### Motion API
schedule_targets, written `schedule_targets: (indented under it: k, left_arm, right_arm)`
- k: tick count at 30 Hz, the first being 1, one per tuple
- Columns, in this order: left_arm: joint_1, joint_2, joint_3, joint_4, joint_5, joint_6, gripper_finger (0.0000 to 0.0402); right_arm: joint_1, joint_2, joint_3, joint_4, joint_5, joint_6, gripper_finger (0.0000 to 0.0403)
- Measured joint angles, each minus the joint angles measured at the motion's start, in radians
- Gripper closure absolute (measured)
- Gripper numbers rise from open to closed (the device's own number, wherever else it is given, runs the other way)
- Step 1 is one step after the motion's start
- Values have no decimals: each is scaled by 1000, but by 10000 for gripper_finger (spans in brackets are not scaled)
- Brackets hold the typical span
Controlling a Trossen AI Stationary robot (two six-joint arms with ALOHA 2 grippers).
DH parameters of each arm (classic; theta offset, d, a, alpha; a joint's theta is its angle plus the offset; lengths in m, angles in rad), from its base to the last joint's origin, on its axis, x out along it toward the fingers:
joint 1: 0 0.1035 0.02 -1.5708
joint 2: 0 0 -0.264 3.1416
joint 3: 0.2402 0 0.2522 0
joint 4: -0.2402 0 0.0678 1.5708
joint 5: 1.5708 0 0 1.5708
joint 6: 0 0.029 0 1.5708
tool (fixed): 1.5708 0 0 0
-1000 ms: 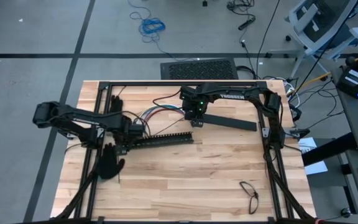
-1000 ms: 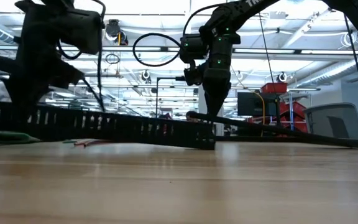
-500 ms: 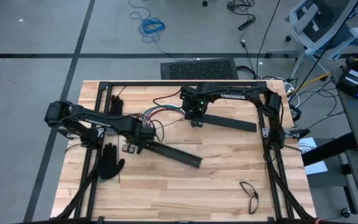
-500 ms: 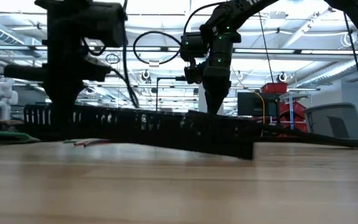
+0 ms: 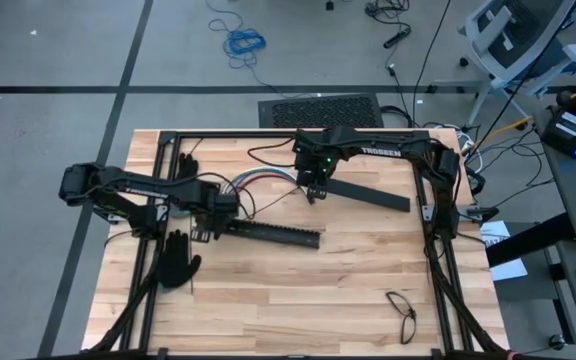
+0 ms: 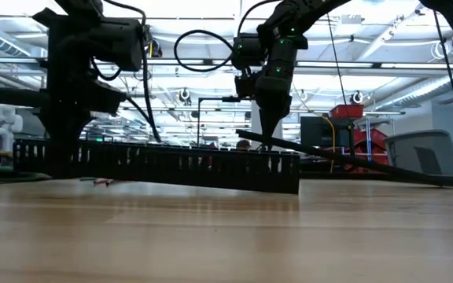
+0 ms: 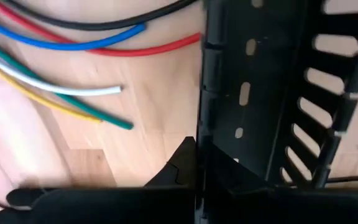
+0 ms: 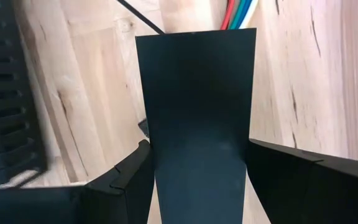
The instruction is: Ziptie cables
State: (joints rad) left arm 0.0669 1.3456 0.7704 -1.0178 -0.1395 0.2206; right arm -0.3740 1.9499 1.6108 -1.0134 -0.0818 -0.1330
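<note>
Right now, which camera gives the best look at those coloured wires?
The left wrist view: the coloured wires fill much of the picture, their cut ends lying on the wooden table beside the slotted black bar. The high view shows them small, between the arms; the right wrist view shows a sliver past a flat black bar; the low view barely shows them.

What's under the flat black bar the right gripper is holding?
Bare wooden table shows around the flat black bar, clamped in the right gripper. The cables emerge beyond its far end; anything directly beneath is covered.
</note>
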Motion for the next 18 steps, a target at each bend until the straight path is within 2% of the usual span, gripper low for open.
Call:
schedule_targets:
  k: [5, 8, 11, 14, 18]
  left_arm:
    - [0, 0, 0, 3, 20, 9, 392]
    - [7, 0, 0, 9, 53, 44, 377]
    - [12, 0, 0, 18, 104, 50, 343]
    - [12, 0, 0, 24, 106, 76, 300]
    - [12, 0, 6, -4, 43, 75, 249]
  right_arm:
    - [0, 0, 0, 4, -2, 9, 194]
    - [0, 0, 0, 9, -2, 9, 194]
    - [0, 0, 0, 12, -2, 9, 194]
    - [0, -1, 0, 16, -2, 9, 194]
    - [0, -1, 0, 8, -2, -3, 194]
